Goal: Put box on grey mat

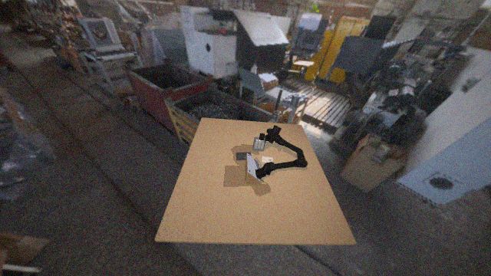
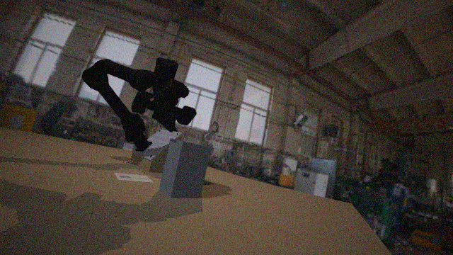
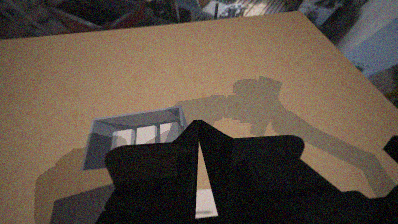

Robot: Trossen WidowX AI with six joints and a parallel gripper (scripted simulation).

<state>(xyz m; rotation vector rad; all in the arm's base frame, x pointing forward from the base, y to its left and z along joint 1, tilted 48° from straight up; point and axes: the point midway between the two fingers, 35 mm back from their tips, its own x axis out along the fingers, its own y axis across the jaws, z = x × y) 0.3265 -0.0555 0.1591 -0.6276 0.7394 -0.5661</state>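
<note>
My gripper (image 2: 173,129) (image 3: 197,124) is shut, with nothing between its fingertips. It is raised above the table; in the wrist view its tips show just right of the bin. The grey bin (image 1: 259,149) (image 2: 189,170) (image 3: 94,149) stands upright. Three pale boxes (image 3: 122,137) (image 3: 146,135) (image 3: 167,132) stand side by side in it, their lower parts partly hidden by the gripper in the wrist view. No reach code is readable. The dark grey mat (image 1: 242,156) (image 3: 82,205) lies near the bin with no box seen on it. The mat cannot be made out in the exterior view.
A white card (image 1: 267,159) (image 2: 134,177) (image 3: 205,200) with dark print lies flat on the wooden table (image 1: 253,218). A tilted white plate (image 1: 252,165) (image 2: 163,137) stands by the arm's base, near the mat. The arm bends out over the table's right side in the top view.
</note>
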